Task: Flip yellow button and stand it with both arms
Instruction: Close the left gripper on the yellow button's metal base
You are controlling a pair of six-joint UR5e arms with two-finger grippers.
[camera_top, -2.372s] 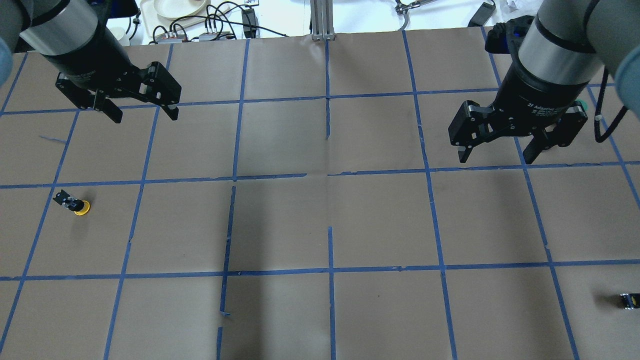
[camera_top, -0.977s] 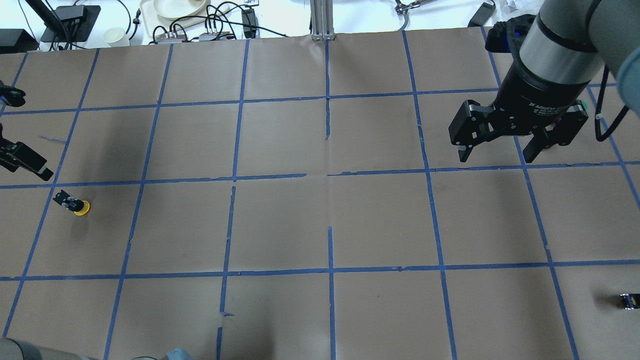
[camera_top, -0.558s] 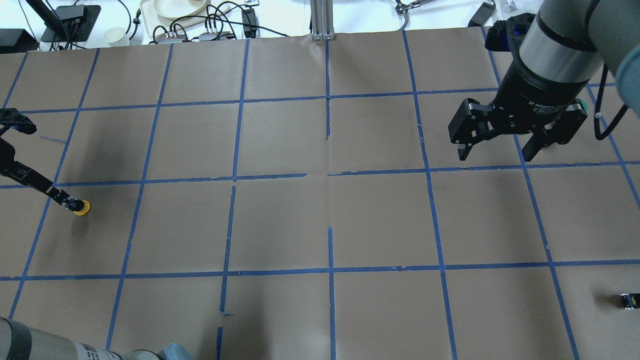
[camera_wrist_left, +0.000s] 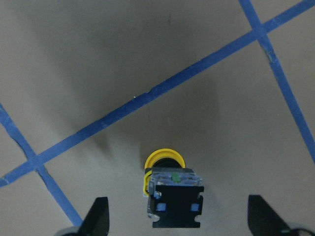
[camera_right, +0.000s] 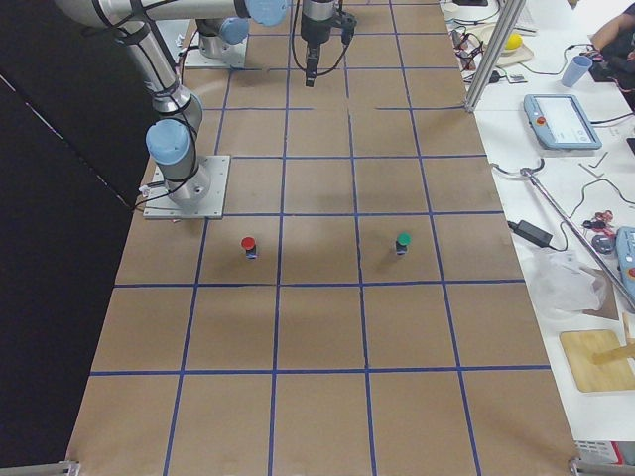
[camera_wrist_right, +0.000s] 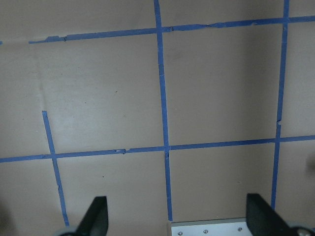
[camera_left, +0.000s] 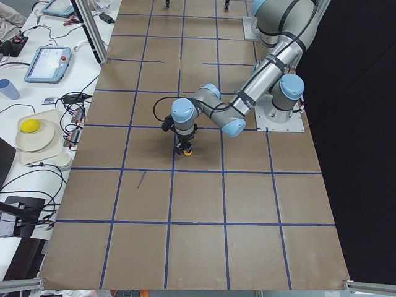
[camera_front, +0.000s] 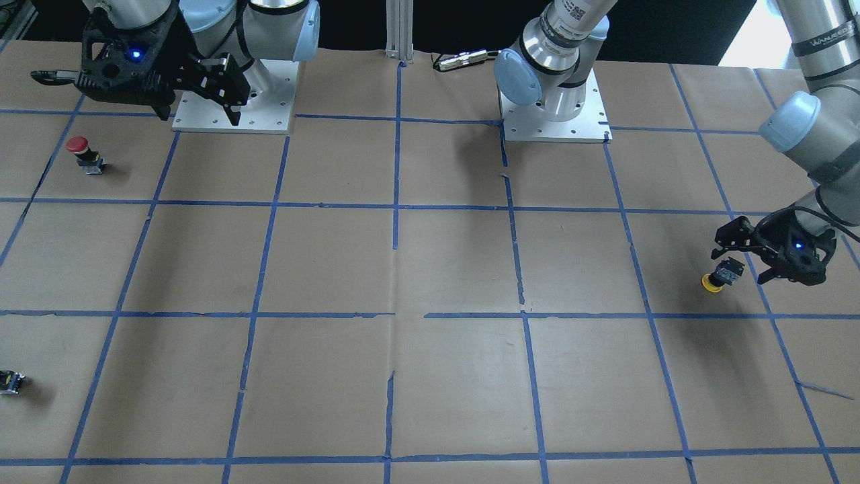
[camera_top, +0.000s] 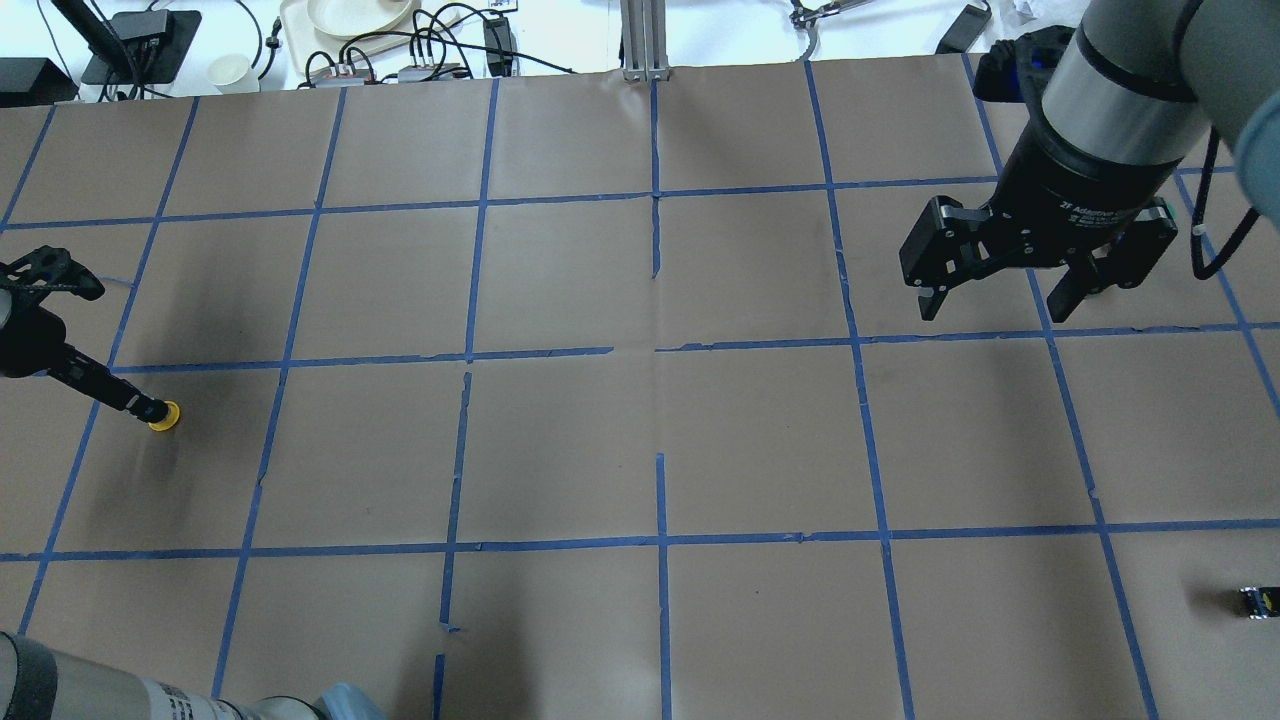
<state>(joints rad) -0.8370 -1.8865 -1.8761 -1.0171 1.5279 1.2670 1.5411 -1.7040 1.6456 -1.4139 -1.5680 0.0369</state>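
The yellow button (camera_top: 163,415) stands upside down on the brown paper at the table's left, cap pointing away from the left gripper. It also shows in the front view (camera_front: 719,277) and the left wrist view (camera_wrist_left: 170,194). My left gripper (camera_front: 744,259) is open and low over the table, its fingers (camera_wrist_left: 98,219) above the button's dark body without touching it. My right gripper (camera_top: 992,305) is open and empty, high above the table's right side; it also shows in the front view (camera_front: 199,115).
A red-capped button (camera_front: 80,153) and a green-capped button (camera_right: 403,242) stand upright near the right arm's side. The red-capped button's body shows at the top view's right front edge. The arms' base plates (camera_front: 554,114) sit at the robot's edge.
My left arm swung off the table's upper left, came back low from the left edge and set its open fingers above the button's body. The button and right gripper hardly moved.
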